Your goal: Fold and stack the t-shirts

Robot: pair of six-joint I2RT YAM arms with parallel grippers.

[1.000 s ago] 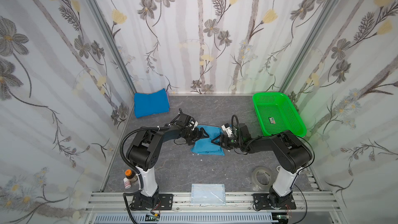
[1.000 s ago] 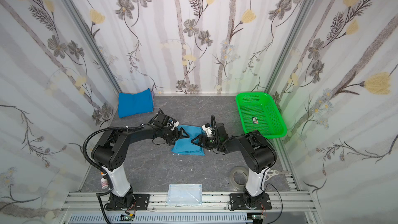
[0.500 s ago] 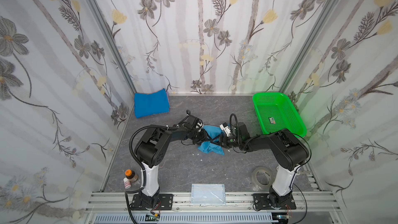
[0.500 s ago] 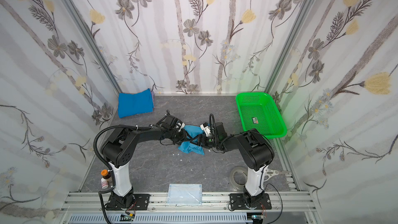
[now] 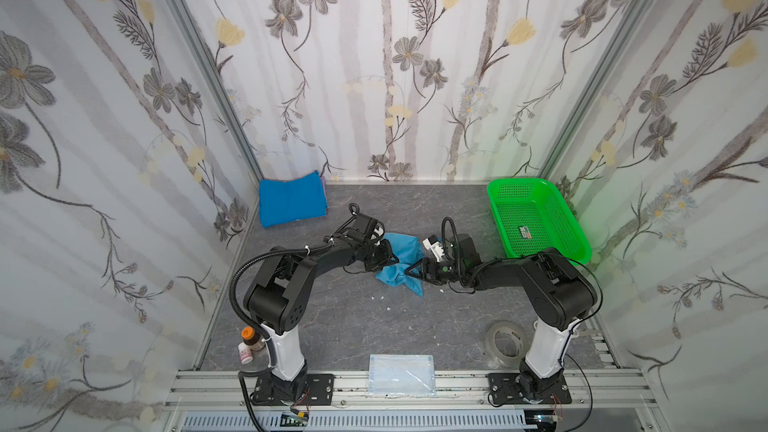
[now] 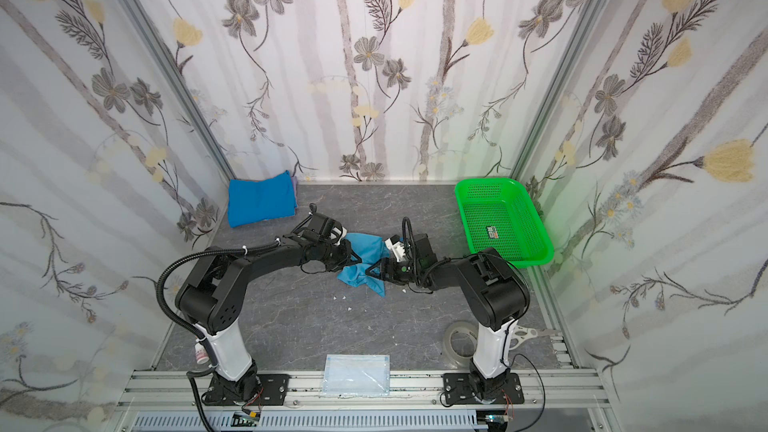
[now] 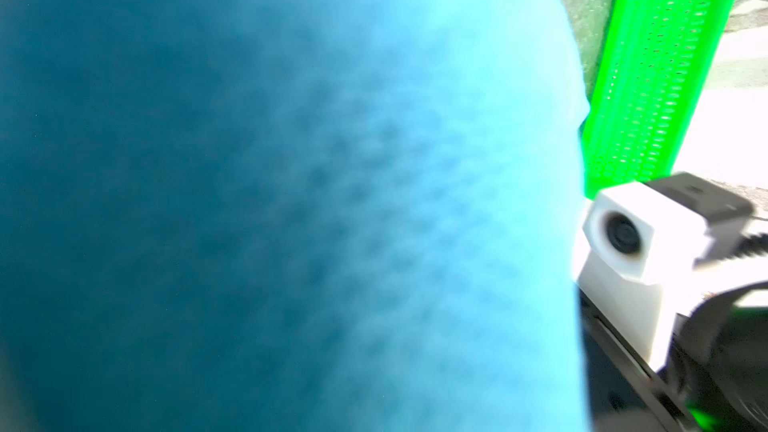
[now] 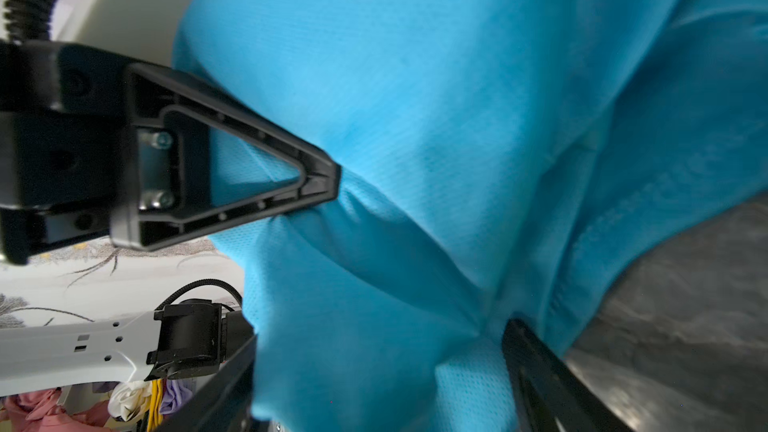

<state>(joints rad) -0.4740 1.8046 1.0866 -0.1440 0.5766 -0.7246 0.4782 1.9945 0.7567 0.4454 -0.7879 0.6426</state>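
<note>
Whereas the teal t-shirt (image 5: 402, 245) lay spread flat between my arms a second ago, it is now gathered into a crumpled bunch, partly raised off the table (image 5: 353, 317). My left gripper (image 5: 392, 258) has gone from spread to pinched on the cloth, which puckers at a left finger (image 8: 320, 184) in the right wrist view. My right gripper (image 5: 411, 273) faces it almost tip to tip, jaws wide, with cloth hanging between them unclamped. That leaves little room between the two, but bare grey surface lies open behind both, toward the arm bases. The folded royal blue t-shirt (image 5: 291, 199) sits well beyond the left gripper in the back corner. The green basket (image 5: 519, 181) stands outboard of the right gripper. The mask packet (image 5: 401, 374), tape roll (image 5: 505, 344) and bottles (image 5: 249, 344) lie near the front edge by the bases. Cloth smothers most of my left wrist view.
</note>
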